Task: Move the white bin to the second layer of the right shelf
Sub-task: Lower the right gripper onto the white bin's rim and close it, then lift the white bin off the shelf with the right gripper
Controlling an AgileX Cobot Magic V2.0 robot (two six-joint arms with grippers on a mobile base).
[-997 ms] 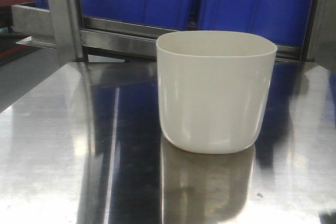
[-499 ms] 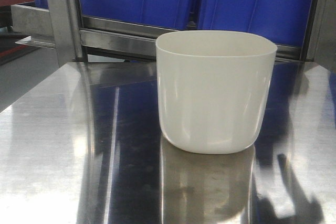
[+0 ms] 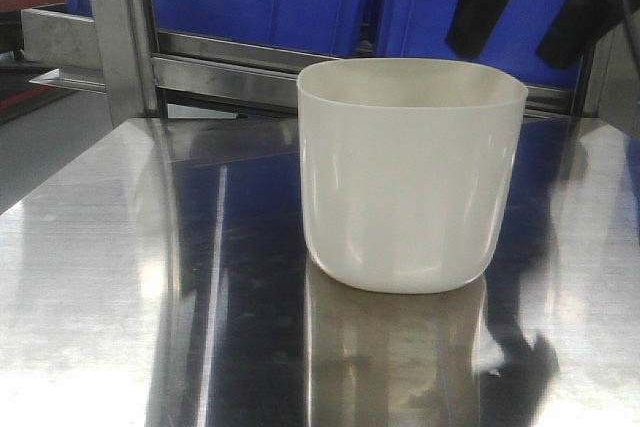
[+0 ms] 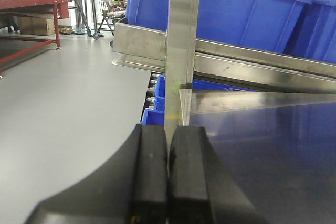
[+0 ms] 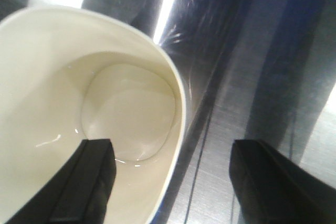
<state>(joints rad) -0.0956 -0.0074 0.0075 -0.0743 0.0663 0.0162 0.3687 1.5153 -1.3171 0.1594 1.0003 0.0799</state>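
Two right gripper (image 3: 510, 47) jaws gape over cream-white plastic tub's (image 3: 410, 177) three-o'clock rim, best hold; probably light, slick; left gripper (image 4: 168, 177) closed.

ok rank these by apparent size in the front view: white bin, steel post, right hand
1. white bin: clearly largest
2. steel post and right hand: look alike; both are cropped at the top edge, so no ranking

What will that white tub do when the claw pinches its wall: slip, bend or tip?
The white bin looks empty and thin-walled, so it is probably light. Its glossy walls may slip in the right gripper, whose open fingers straddle the rim. Held by one wall, it would likely hang tilted.
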